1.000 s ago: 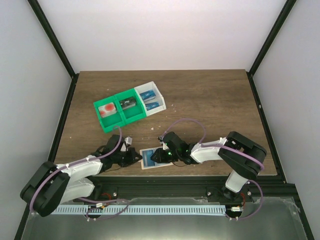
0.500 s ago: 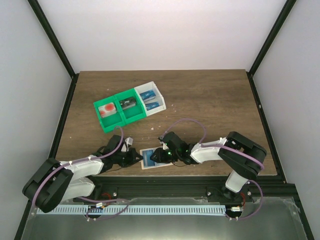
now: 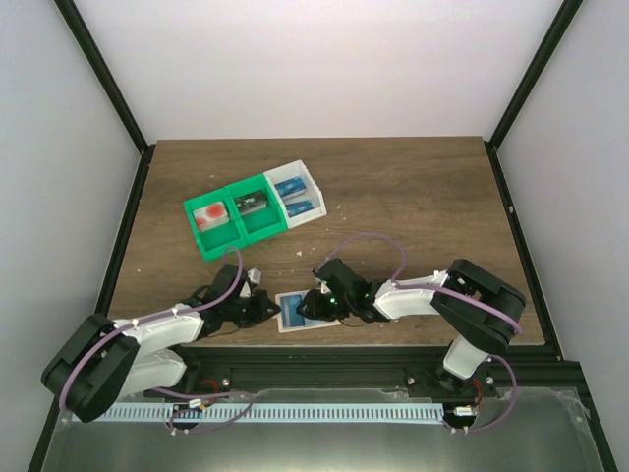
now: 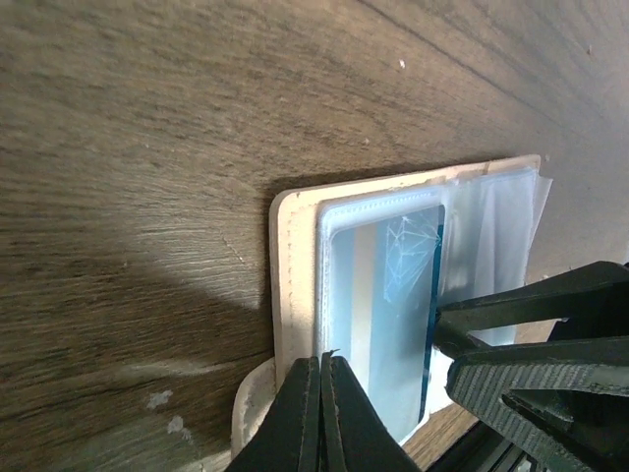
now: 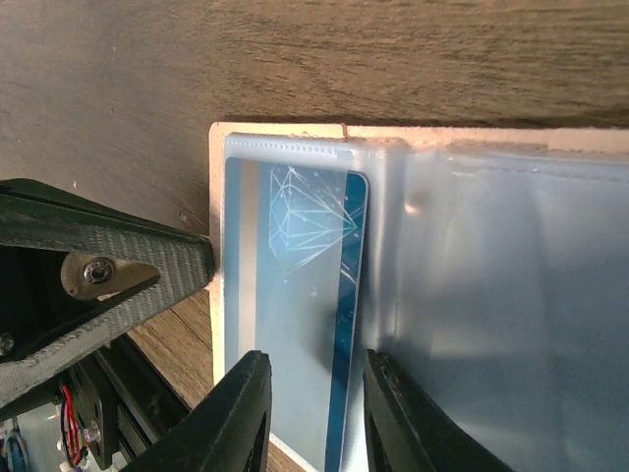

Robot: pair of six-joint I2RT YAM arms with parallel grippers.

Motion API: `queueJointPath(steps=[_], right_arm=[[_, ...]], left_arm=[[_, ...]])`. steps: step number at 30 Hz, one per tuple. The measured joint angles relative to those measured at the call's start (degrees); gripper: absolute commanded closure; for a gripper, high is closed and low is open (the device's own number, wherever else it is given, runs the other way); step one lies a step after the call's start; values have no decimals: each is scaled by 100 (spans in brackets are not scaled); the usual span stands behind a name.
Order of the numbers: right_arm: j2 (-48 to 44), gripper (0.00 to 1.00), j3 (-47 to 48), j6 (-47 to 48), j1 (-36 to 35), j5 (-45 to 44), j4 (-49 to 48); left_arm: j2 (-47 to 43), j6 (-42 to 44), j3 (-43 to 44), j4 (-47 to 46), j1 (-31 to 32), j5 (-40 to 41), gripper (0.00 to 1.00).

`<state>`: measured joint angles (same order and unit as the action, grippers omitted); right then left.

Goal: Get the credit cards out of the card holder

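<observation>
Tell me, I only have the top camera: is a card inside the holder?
Observer: Yes. The right wrist view shows a blue card in a clear pocket of the card holder.
Operator: Is the right gripper holding it?
Observer: No, the right gripper is open, one finger over the card, the other beside it.
Operator: And the left?
Observer: The left gripper is shut at the holder's tan edge; whether it pinches, I can't tell.

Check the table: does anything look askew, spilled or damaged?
Nothing looks spilled or broken. The card holder lies open and slightly askew near the front edge of the table, and a few pale specks dot the wood.
</observation>
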<state>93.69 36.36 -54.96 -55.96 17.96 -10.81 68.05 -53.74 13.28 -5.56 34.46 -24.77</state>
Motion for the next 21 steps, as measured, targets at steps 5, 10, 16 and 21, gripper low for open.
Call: queueJointPath(steps=[5,10,16,21], right_arm=[[7,72,31,-2,-2,-9,61],[11,73,33,0,-2,-17,59],[22,73,33,0,-2,-15,46],[22,73,31,-2,0,-31,7]], left_arm=[[-332,-9,179,431,7,96,92],[-433,-122,155,391,9,17,93],[2,-199,0,72,48,-87,98],[323,-234,-11,-382,48,-236,99]])
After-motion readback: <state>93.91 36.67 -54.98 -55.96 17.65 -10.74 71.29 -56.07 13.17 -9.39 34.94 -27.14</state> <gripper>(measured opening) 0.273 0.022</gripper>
